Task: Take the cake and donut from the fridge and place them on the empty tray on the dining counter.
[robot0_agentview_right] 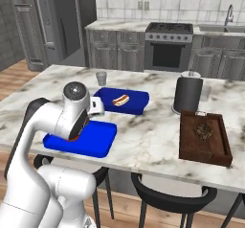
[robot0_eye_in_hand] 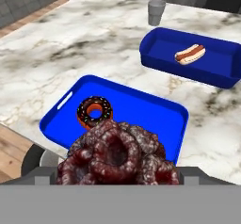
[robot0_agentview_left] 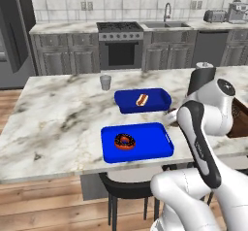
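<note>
Donut (robot0_eye_in_hand: 94, 112) is already sitting on the left half of the flat blue tray (robot0_eye_in_hand: 155, 108) on the marble dining counter (robot0_eye_in_hand: 66, 44), so you're down to the cake (robot0_eye_in_hand: 117, 155), which sits right at the gripper (robot0_eye_in_hand: 117, 180) with the jaws spread about as wide as they go around it. I'd bring it down onto the bare blue just right of the donut, low and level before you let go, since it looks lumpy and could roll. Keep clear of the deeper tray with the hot dog (robot0_eye_in_hand: 189, 53) behind.
</note>
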Robot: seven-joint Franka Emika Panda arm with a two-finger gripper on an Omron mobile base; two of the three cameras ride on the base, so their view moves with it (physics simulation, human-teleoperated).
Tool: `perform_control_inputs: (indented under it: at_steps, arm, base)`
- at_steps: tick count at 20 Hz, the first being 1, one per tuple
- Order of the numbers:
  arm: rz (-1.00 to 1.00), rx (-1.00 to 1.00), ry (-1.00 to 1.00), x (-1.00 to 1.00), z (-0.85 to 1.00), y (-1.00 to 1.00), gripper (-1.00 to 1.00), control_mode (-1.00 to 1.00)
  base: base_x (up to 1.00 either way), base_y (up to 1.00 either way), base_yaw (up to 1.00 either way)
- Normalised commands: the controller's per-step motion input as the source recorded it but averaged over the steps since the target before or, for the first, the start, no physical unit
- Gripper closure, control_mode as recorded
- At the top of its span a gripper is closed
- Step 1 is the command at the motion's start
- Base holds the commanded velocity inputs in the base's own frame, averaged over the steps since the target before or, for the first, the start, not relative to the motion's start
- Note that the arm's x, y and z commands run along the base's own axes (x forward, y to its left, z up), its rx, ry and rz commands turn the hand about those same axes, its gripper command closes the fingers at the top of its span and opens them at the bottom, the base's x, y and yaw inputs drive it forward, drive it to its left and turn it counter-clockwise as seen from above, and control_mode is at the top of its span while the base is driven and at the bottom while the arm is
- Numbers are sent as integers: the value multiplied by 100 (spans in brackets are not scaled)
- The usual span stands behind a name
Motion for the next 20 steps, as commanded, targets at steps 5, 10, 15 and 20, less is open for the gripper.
perform_control_inputs:
  at_steps: [5,10,15,20]
  arm:
    - [0,0,4,0,-31,14,100,-100]
    - [0,0,4,0,-33,1,100,-100]
    - [0,1,5,0,-27,0,100,-100]
    - [0,2,5,1,-20,0,100,-100]
  base:
    - [0,0,0]
    - [0,0,0]
    - [0,0,0]
    - [0,0,0]
